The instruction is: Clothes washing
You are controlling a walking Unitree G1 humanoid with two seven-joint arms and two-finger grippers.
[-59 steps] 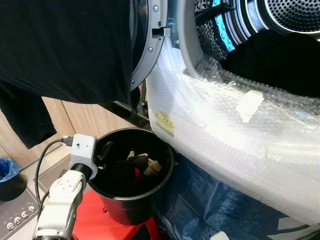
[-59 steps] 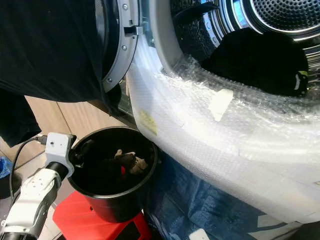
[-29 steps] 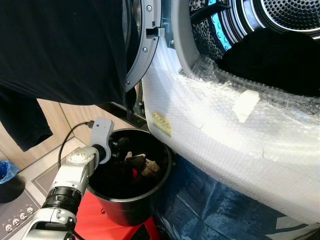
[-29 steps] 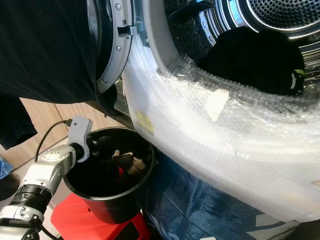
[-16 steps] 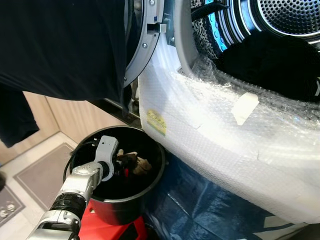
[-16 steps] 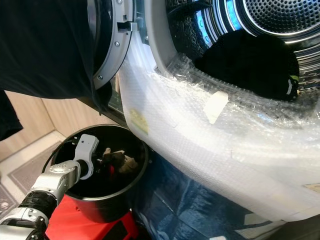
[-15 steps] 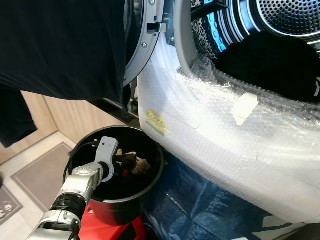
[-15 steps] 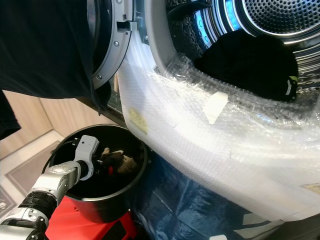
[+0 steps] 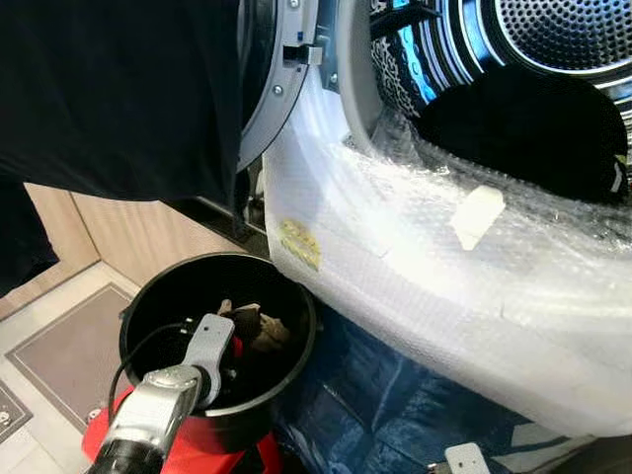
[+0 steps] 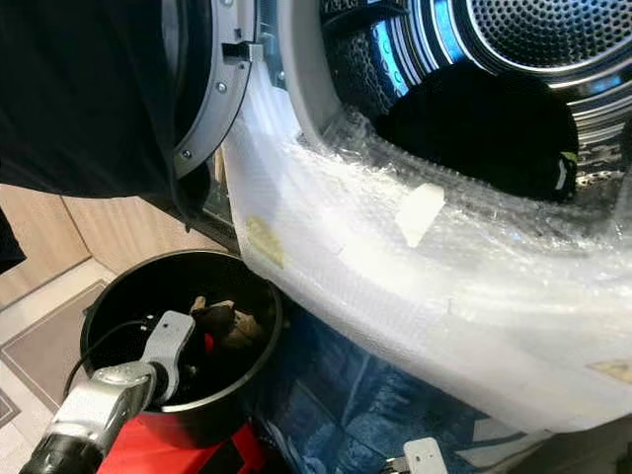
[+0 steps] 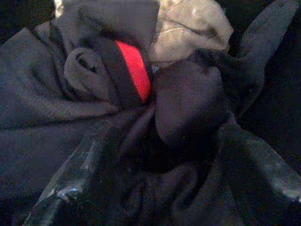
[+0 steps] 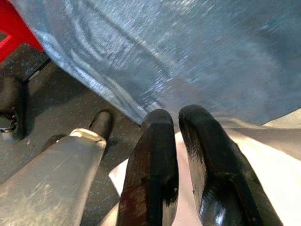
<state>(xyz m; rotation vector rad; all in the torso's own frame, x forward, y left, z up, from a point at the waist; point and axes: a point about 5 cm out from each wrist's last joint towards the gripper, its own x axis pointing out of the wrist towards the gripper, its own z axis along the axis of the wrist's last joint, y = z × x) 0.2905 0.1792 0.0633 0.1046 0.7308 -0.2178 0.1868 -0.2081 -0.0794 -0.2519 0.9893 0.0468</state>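
reaching into the bucket for the next garment

the step in hand looked like the pick-up: the left claw [image 11: 155, 155] was down inside the black bucket [image 9: 148, 296], which stood on a red stool [image 9: 99, 439] beside the washing machine's open door [image 9: 272, 89]. its two fingers [image 11: 70, 183] were spread wide, pressed into the heap of dark clothes [image 11: 183, 103], straddling a dark bunched fold beside a red-banded piece [image 11: 134, 68]; nothing was yet gripped. the next move probably called for closing on that fold and lifting it up over the bubble-wrapped rim [image 9: 415, 247] into the drum [image 9: 553, 39], where a dark garment [image 9: 523, 128] already lay. the right claw [image 12: 181, 155] hung idle near the floor, its fingers nearly together and holding nothing.
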